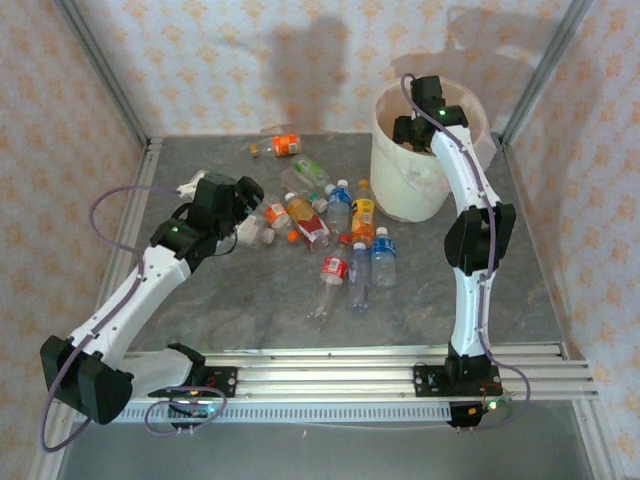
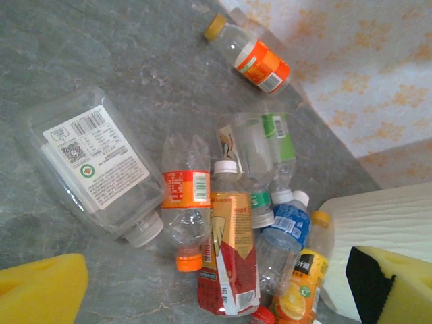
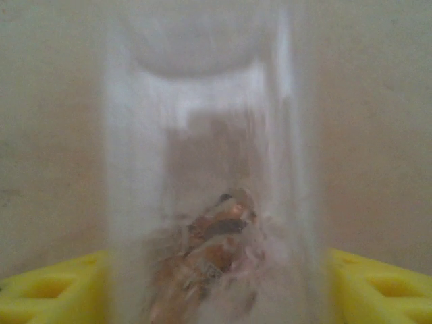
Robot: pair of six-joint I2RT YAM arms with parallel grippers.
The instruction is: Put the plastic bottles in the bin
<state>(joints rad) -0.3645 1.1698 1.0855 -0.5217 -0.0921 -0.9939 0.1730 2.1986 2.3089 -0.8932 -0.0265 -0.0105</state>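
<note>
Several plastic bottles (image 1: pixel 335 240) lie in a heap on the grey table left of the bin (image 1: pixel 400 190). One orange-labelled bottle (image 1: pixel 280 146) lies apart near the back wall. My left gripper (image 1: pixel 250 215) hovers open just left of the heap. In the left wrist view its yellow fingertips (image 2: pixel 40 290) flank a red-and-gold bottle (image 2: pixel 229 263) and an orange-capped one (image 2: pixel 185 202) from above. My right gripper (image 1: pixel 415 130) is over the bin's mouth. A clear bottle (image 3: pixel 209 135), streaked with vertical blur, stands between its sharp yellow fingers (image 3: pixel 47 287), loose and sliding down.
A large flat clear bottle with a white label (image 2: pixel 94 162) lies left of the heap. The bin's white wall (image 2: pixel 385 216) stands right of the heap. Papered walls close the back and sides. An aluminium rail (image 1: pixel 330 370) runs along the near edge.
</note>
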